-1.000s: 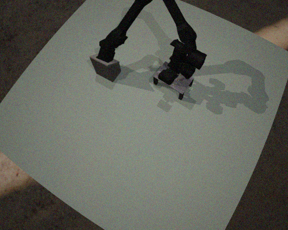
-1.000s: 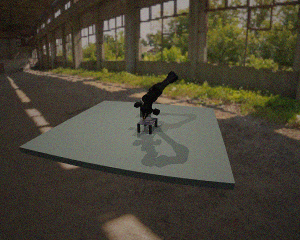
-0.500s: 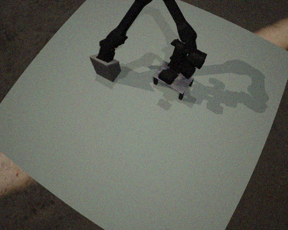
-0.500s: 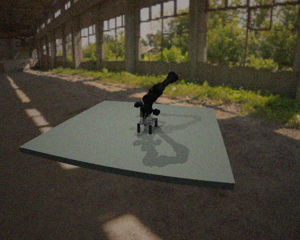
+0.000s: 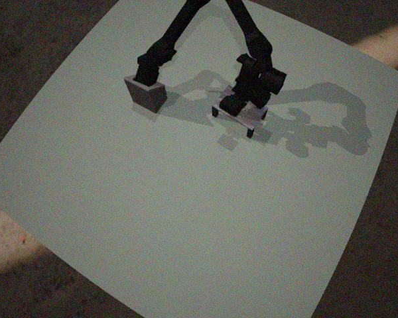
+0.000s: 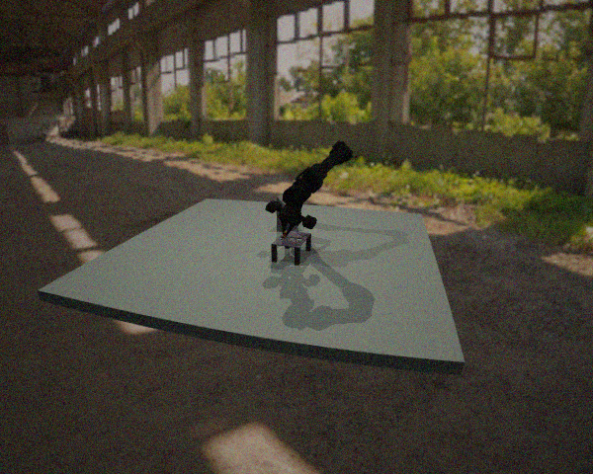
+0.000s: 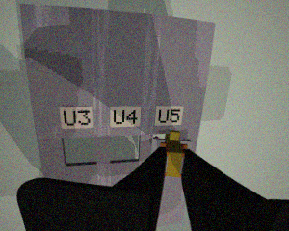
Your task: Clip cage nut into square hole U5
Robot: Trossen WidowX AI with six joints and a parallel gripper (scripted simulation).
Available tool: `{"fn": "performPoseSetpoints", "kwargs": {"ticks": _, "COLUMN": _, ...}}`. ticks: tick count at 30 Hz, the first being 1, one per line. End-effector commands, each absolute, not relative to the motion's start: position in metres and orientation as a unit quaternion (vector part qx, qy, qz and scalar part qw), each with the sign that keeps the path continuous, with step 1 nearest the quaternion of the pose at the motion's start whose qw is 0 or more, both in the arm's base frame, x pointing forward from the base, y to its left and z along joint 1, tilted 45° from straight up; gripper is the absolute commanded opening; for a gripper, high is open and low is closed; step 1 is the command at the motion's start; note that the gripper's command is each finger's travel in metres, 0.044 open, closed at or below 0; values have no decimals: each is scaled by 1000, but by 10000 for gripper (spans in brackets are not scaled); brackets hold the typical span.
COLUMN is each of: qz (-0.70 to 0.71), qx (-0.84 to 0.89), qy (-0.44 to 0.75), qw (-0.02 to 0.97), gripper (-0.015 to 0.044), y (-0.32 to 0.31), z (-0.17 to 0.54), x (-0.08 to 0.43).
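Gripper [image 5: 236, 108] [image 6: 286, 232] [image 7: 172, 154] clenched on the cage nut [image 7: 173, 164], fingertips angled in from both sides. Nut sits at the U5 hole [image 7: 157, 137], just below the U5 label [image 7: 169, 115] in the wrist view; how deep the wings are, cannot tell. Nut is small, blocky, yellow-gold, darker across the middle, orange bits at both sides by the fingertips.

Rail plate [image 5: 250, 117] [image 6: 293, 240] [image 7: 120, 63]: thin, flat, purplish-grey, streaky brushed look, straight edges, standing on short dark square legs. U5 is near one side edge of the plate, with a narrow strip of plate beyond it. U3 [image 7: 77, 117] and U4 [image 7: 125, 116] labels pale with dark pixelly print, rectangular openings below them.

Desk [image 5: 178, 205] [image 6: 235, 285] [image 7: 260, 96]: matte, pale grey-green, thin slab. Plate stands well in from the desk edges; wide room on the near side in the top view. Grey tapered block [image 5: 146, 97], flat-sided, at the foot of the black arm [image 5: 257, 41] [image 6: 309, 181], a gap between it and the plate. Arm shadows fall over desk and plate.
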State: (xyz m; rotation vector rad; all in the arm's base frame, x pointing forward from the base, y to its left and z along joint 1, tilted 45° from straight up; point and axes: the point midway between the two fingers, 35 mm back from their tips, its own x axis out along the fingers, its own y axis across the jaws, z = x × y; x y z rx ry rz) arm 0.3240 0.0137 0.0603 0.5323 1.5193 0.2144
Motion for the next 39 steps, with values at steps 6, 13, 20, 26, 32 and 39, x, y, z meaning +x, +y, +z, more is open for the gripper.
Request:
{"fn": "performPoseSetpoints", "kwargs": {"ticks": 6, "qz": 87, "qx": 231, "qy": 680, "qw": 691, "gripper": 26, "y": 14, "z": 62, "x": 325}}
{"fn": "performPoseSetpoints", "kwargs": {"ticks": 13, "qz": 85, "qx": 230, "qy": 680, "qw": 691, "gripper": 26, "y": 14, "z": 62, "x": 325}}
{"fn": "performPoseSetpoints", "kwargs": {"ticks": 20, "qz": 81, "qx": 226, "qy": 682, "qw": 691, "gripper": 26, "y": 15, "z": 63, "x": 325}}
{"fn": "performPoseSetpoints", "kwargs": {"ticks": 26, "qz": 75, "qx": 220, "qy": 683, "qw": 692, "gripper": 26, "y": 15, "z": 63, "x": 325}}
{"fn": "performPoseSetpoints", "kwargs": {"ticks": 32, "qz": 75, "qx": 220, "qy": 684, "qw": 692, "gripper": 26, "y": 16, "z": 63, "x": 325}}
{"fn": "performPoseSetpoints", "kwargs": {"ticks": 39, "qz": 71, "qx": 216, "qy": 685, "qw": 692, "gripper": 26, "y": 16, "z": 63, "x": 325}}
